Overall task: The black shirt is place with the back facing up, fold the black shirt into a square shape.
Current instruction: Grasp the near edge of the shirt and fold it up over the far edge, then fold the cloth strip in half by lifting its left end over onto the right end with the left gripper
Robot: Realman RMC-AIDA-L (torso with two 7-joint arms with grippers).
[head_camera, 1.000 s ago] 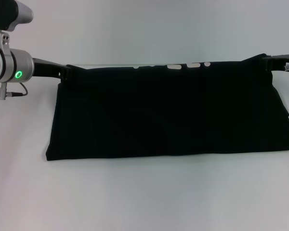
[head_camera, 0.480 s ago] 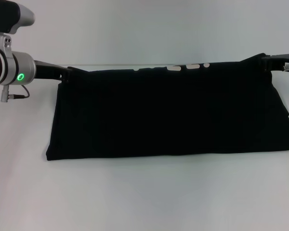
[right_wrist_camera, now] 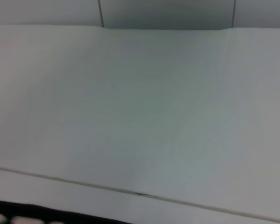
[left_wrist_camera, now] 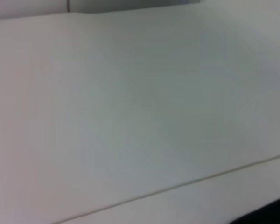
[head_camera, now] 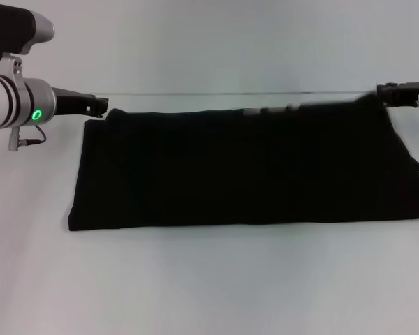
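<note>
In the head view the black shirt (head_camera: 244,167) lay flat on the white table (head_camera: 209,286) as a wide band, already folded over lengthwise, so by my reading the crosswise folds into a square were not yet done. The left gripper (head_camera: 98,106) hung just off the shirt's far left corner, apart from the cloth and holding nothing, though I could not tell how wide its fingers stood. The right gripper (head_camera: 391,89) sat at the far right corner; whether it gripped cloth I could not tell. Both wrist views showed bare tabletop with only a dark sliver at one edge. No containers appeared anywhere.
</note>
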